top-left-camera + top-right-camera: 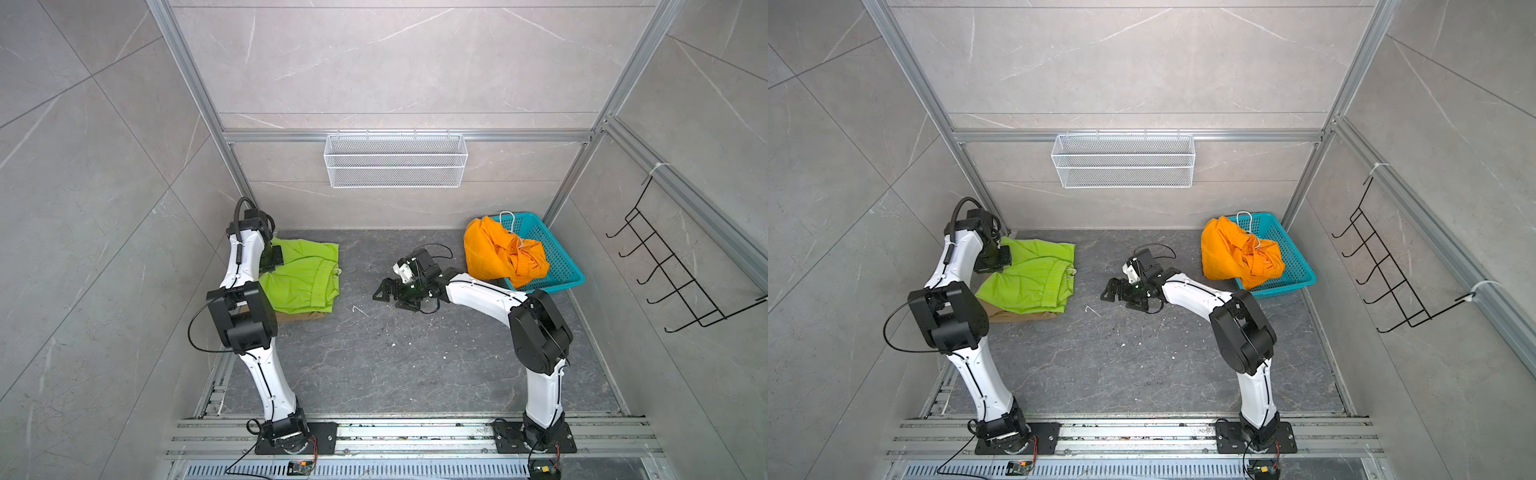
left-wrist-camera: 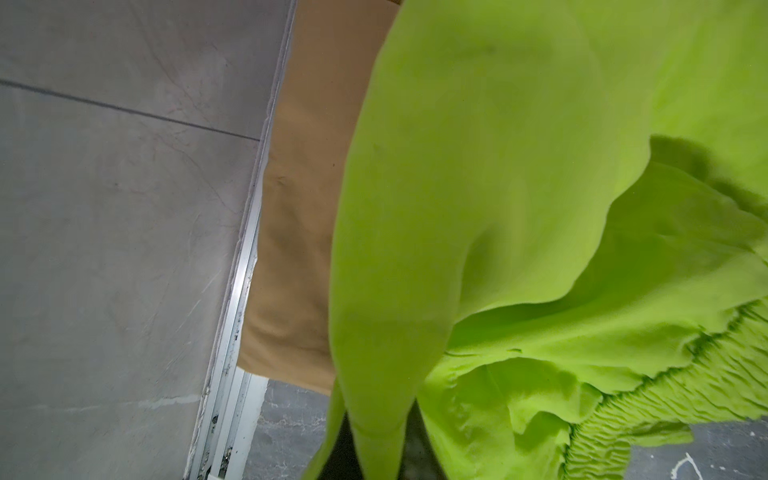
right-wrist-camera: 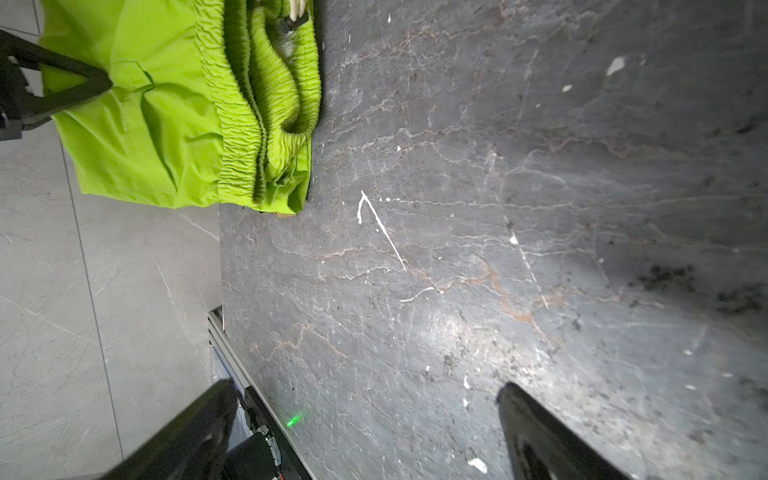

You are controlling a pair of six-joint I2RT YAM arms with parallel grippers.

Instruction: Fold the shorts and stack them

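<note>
Left hand (image 1: 271, 262) pinching lime green shorts (image 1: 305, 278) | right hand (image 1: 392, 297) spread, well apart from them

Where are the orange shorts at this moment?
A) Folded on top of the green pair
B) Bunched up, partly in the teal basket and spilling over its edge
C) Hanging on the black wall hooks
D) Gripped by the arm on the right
B: in both top views the orange shorts lie crumpled in the teal basket, drooping over its side; the green shorts have nothing orange on them.
</note>
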